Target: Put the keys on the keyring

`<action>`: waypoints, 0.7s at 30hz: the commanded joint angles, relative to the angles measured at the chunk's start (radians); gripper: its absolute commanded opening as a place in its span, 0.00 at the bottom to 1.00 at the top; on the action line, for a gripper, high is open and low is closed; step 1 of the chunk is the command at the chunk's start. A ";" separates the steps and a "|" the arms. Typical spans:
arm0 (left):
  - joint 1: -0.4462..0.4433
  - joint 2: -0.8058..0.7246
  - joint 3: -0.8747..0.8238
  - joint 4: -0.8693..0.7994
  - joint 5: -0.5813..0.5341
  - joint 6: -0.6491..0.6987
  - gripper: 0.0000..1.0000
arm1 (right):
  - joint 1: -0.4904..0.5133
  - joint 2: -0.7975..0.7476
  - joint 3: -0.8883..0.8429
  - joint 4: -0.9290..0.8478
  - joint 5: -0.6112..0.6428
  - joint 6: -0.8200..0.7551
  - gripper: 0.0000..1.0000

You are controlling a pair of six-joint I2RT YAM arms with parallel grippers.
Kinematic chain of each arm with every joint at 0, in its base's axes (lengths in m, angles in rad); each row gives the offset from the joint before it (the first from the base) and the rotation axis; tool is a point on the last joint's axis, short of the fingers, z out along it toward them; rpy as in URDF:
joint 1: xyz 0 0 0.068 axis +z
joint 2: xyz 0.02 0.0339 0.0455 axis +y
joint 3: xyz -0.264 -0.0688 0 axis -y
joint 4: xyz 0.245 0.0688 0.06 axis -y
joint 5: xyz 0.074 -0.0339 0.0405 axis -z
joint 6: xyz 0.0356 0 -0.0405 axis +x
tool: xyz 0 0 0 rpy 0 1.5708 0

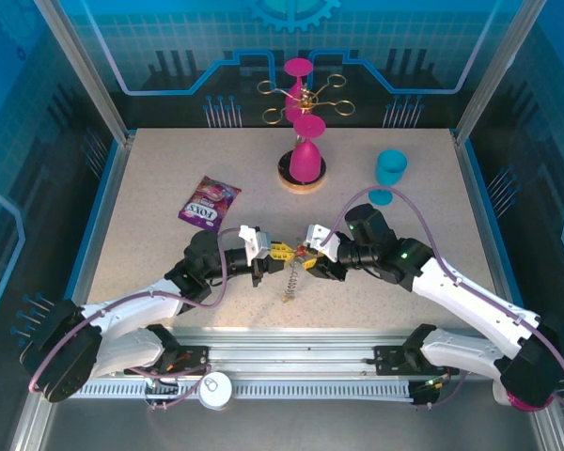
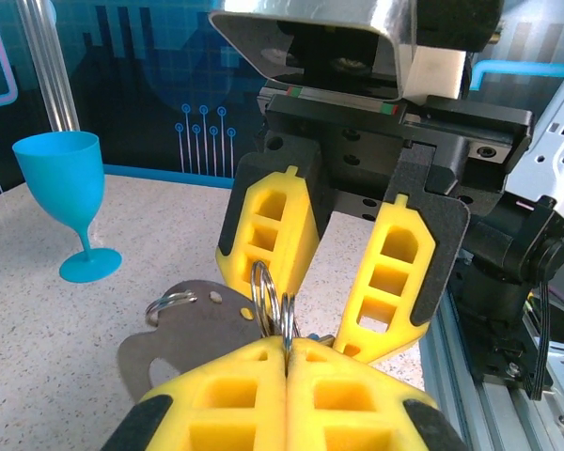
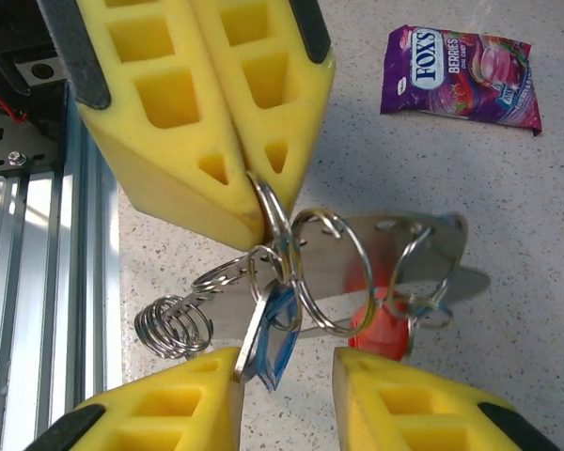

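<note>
Mid-table, my left gripper (image 1: 278, 252) and right gripper (image 1: 310, 256) meet tip to tip. The keyring (image 2: 288, 312) here is a bunch of silver split rings. My left gripper (image 2: 287, 346) is shut on one ring (image 3: 272, 210) at its tips. From it hang a larger ring (image 3: 330, 272), a flat metal plate (image 3: 399, 246), a coil spring (image 3: 174, 325), a blue-tagged key (image 3: 278, 334) and a red tag (image 3: 377, 325). My right gripper (image 3: 287, 365) stands open around the blue key, which leans on its left finger. I cannot make out a yellow tag.
A purple FOXS packet (image 1: 209, 202) lies at the left rear. A blue goblet (image 1: 390, 172) stands at the right rear, and a gold-looped stand holding pink goblets (image 1: 304, 141) at the back centre. An aluminium rail (image 1: 291, 355) runs along the near edge.
</note>
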 commanded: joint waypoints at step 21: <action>-0.002 0.028 -0.010 0.190 0.036 -0.065 0.00 | 0.038 0.058 0.102 -0.128 -0.037 -0.091 0.01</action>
